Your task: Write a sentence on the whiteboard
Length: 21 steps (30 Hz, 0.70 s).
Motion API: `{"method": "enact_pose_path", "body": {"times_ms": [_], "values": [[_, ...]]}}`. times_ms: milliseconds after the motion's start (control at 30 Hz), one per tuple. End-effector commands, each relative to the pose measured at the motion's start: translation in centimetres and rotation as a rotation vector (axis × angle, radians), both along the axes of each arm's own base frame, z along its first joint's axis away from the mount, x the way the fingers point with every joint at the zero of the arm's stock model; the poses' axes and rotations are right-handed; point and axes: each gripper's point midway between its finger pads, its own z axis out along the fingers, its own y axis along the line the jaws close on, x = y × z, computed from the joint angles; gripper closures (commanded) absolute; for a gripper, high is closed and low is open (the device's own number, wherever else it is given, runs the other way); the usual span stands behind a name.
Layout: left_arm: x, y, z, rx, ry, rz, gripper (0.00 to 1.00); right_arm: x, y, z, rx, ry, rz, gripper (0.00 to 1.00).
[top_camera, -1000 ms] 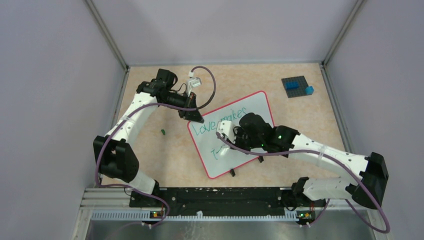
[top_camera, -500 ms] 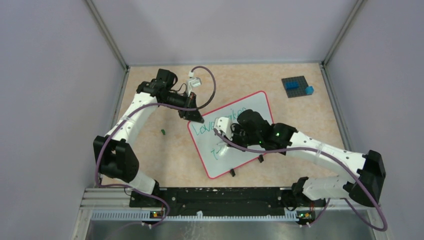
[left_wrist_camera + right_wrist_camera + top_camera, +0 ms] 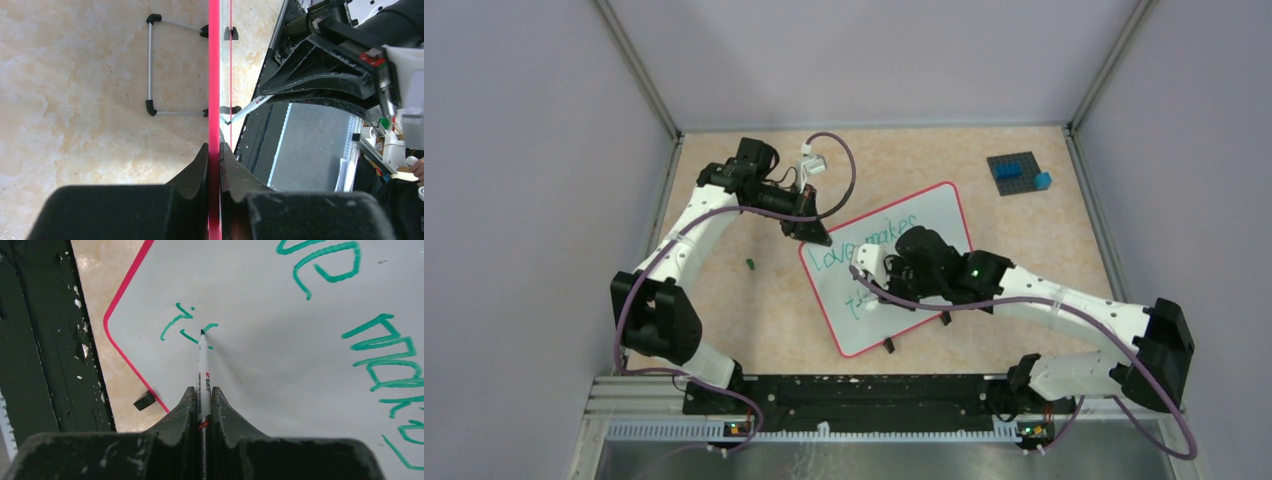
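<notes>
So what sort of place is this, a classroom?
Probably a robot test cell, not a classroom: plain grey walls box in a beige marbled tabletop, where the left gripper clamps a red-framed white board and the right gripper holds a thin white marker on it.

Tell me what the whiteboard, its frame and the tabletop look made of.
Whiteboard: smooth glossy white, likely coated board or plastic; soft sheen under the marker. Frame: thin red-pink, probably plastic. Tabletop: matte beige with mottled stone-like pattern, perhaps laminate.
</notes>
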Motion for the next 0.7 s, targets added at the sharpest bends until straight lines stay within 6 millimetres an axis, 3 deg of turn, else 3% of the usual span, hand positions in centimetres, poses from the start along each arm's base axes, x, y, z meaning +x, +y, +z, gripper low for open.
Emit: {"method": "enact_pose_path", "body": {"times_ms": [0,200,667], "values": [[0.0,-0.1,0.4,-0.007,-0.038,-0.010,1.00,-1.0,-0.9,-1.8,-0.045,0.018,0.020,1.00],[0.0,-0.1,0.3,-0.007,-0.035,-0.009,1.00,-1.6,-1.4,-2.6,-0.077,0.027,0.040,1.00],[0.0,-0.1,0.3,-0.008,-0.034,-0.009,1.00,0.2,-2.0,-0.1,-0.048,-0.040,-0.034,1.00]]}}
